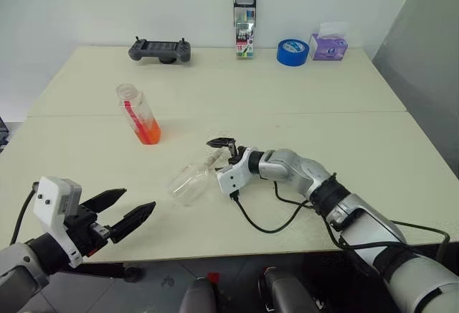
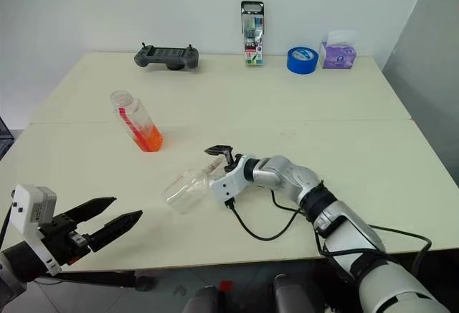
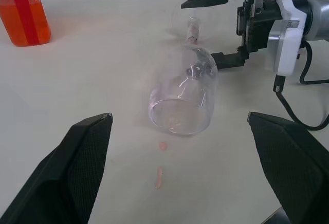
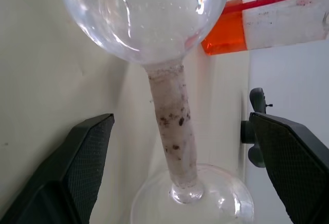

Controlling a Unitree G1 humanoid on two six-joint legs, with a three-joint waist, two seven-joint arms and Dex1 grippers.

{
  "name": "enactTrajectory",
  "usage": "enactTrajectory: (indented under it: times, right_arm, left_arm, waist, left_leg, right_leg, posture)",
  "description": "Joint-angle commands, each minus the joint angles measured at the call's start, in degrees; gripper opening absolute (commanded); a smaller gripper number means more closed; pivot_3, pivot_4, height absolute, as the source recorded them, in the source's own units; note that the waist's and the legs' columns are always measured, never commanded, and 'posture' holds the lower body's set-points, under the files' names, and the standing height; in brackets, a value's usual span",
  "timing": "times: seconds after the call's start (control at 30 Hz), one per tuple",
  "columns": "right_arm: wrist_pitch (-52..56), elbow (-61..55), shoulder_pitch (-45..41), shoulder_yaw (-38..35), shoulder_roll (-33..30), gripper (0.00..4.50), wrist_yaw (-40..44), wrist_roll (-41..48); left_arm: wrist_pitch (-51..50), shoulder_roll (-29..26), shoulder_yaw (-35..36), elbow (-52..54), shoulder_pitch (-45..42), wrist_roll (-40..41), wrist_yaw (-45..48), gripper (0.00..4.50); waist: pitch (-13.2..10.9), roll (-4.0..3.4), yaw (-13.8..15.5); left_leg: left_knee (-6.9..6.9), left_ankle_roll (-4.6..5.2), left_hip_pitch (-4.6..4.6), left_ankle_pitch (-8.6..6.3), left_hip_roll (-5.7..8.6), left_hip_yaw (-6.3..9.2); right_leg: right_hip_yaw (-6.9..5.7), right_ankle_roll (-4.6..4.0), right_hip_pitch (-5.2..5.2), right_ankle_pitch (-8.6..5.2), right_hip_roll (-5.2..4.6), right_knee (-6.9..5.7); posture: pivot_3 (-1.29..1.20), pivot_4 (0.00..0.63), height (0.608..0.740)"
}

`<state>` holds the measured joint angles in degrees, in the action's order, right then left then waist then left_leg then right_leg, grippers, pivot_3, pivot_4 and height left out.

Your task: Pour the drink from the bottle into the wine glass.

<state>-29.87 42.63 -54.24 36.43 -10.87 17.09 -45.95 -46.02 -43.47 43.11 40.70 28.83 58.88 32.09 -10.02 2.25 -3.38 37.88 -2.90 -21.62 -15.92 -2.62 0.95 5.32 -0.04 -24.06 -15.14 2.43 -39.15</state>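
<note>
Nearest is the left gripper [image 1: 133, 209], wide open and holding nothing. Past it, the small clear stemmed wine glass [image 1: 190, 183] lies on its side on the pale table [image 1: 323, 112]. Wide open too, the right gripper [image 1: 224, 153] sits around its stem. Well apart stands the clear plastic bottle [image 1: 138, 113], uncapped, with orange drink [image 1: 148, 132] inside.

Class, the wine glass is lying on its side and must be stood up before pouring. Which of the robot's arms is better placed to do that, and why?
Probably the right. The right gripper is open with the stem of the wine glass between its fingers. The left gripper is open too, but hangs apart, near the table's front edge.
</note>
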Motion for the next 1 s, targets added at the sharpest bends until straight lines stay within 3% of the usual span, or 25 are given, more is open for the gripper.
enactTrajectory:
  times: [0.03, 0.07, 0.17, 0.47, 0.53, 0.67, 0.83, 1.0]
  right_arm:
    - [1.7, 3.7, -1.5, 1.4, -0.1, 4.49, -1.6, -1.6]
    - [1.7, 4.3, -1.8, 1.6, 0.0, 4.49, -1.8, -1.6]
    - [1.4, 4.9, -2.1, 1.9, 0.0, 3.92, -2.0, -1.2]
    - [0.8, 3.4, -1.9, 3.2, -0.2, 0.68, -1.8, -1.7]
    - [0.9, 2.8, -1.8, 3.1, 0.0, 0.24, -1.8, -1.7]
    - [2.1, 4.0, -2.2, 0.8, 1.4, 0.24, -3.5, 0.4]
    - [4.5, 14.3, -7.7, -8.7, 6.0, 0.24, -3.6, 11.5]
    - [17.0, 23.2, -15.5, -32.8, 15.6, 0.24, 4.0, 39.4]
  left_arm:
    - [0.8, 0.1, 1.4, 2.3, 0.4, 0.9, -0.2, 4.5]
    - [0.8, 0.2, 1.3, 2.4, 0.4, 0.9, -0.3, 4.5]
    - [1.0, 0.4, 1.0, 2.5, 0.5, 0.8, -0.5, 4.5]
    - [1.2, 0.3, 0.5, 1.6, -0.4, 0.2, -0.1, 4.5]
    - [1.2, 0.4, 0.5, 1.6, -0.4, 0.2, -0.1, 4.5]
    - [1.3, 0.9, 0.7, 2.1, 0.2, 0.4, 0.0, 4.5]
    - [1.3, 0.8, 2.1, 2.1, 1.0, 1.0, 0.4, 4.5]
    - [1.4, 0.7, 2.7, 1.9, 1.4, 1.0, 0.6, 4.5]
  waist:
    - [0.0, 0.0, 0.0]
    - [0.0, 0.01, 0.0]
    - [0.0, 0.0, 0.0]
    - [0.0, 0.01, 0.0]
    - [0.0, 0.01, 0.0]
    - [0.0, 0.02, -0.1]
    - [0.0, 0.0, -0.6]
    - [-0.1, -0.08, -1.0]
  left_leg:
    - [0.0, 0.0, 0.0, 0.0, 0.01, 0.0]
    - [0.0, 0.0, 0.0, 0.0, 0.0, 0.0]
    - [0.02, 0.0, 0.0, 0.0, 0.0, 0.02]
    - [0.0, 0.0, -0.04, 0.0, 0.0, 0.05]
    - [0.01, 0.0, -0.03, 0.0, 0.0, 0.06]
    - [0.02, 0.0, -0.03, 0.0, 0.0, 0.05]
    - [0.02, 0.0, -0.05, 0.0, 0.0, 0.05]
    - [0.0, 0.01, -0.2, -0.01, -0.04, 0.33]
  right_leg:
    - [0.0, 0.0, 0.0, 0.0, 0.0, 0.0]
    - [0.0, -0.01, 0.0, 0.01, 0.0, 0.0]
    - [-0.01, 0.0, 0.01, 0.01, 0.0, 0.0]
    - [-0.03, 0.0, 0.0, 0.01, 0.0, 0.02]
    - [-0.04, 0.0, 0.0, 0.01, 0.0, 0.02]
    - [-0.04, 0.0, 0.0, 0.01, 0.02, 0.01]
    - [-0.05, -0.13, -0.01, 0.09, 0.17, 0.02]
    - [-0.27, -0.17, -0.07, 0.11, 0.24, 0.06]
  posture:
    - [0.0, 0.15, 0.74]
    - [0.0, 0.15, 0.74]
    - [0.0, 0.15, 0.74]
    - [0.0, 0.15, 0.74]
    - [0.0, 0.15, 0.74]
    - [0.0, 0.15, 0.74]
    - [0.0, 0.15, 0.74]
    - [0.0, 0.15, 0.74]
